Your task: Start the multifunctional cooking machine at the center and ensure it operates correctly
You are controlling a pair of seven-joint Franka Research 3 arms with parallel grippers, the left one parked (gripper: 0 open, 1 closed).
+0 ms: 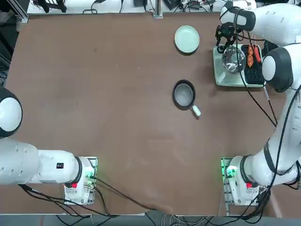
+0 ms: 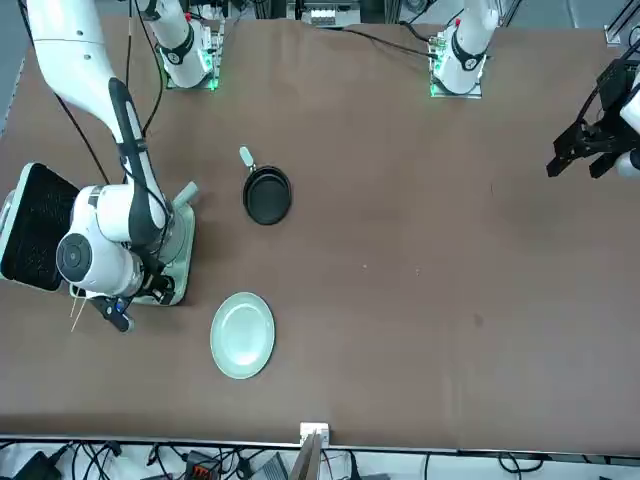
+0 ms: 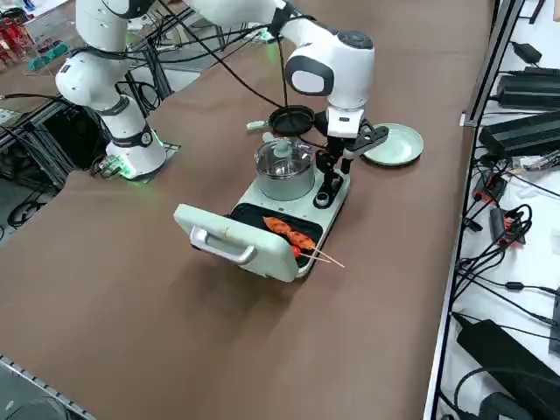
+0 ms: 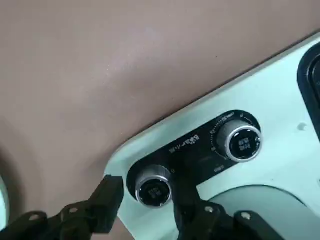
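Mint-green cooker: the pale mint-green rectangular cooking machine (image 3: 289, 214) with steel pot is sitting at the brown table's (image 1: 94, 94) far right.
Right gripper: the black two-finger right gripper (image 4: 150, 197) is straddling the machine's silver control knob (image 4: 153, 187), fingers partly open, either side of it.
Beside cooker: a small black frying pan (image 1: 184, 94) is lying left of it.

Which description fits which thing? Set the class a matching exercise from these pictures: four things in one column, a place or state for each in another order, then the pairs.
Things
1. steel pot
2. skewers
3. frying pan
4. right gripper

Descriptions
A. lying on the black grill plate
B. alone on the bare table, white handle
C. fingers either side of a silver knob
D. standing on the multifunctional cooking machine, beside the knobs

Pairs: 1-D, 2-A, 3-B, 4-C
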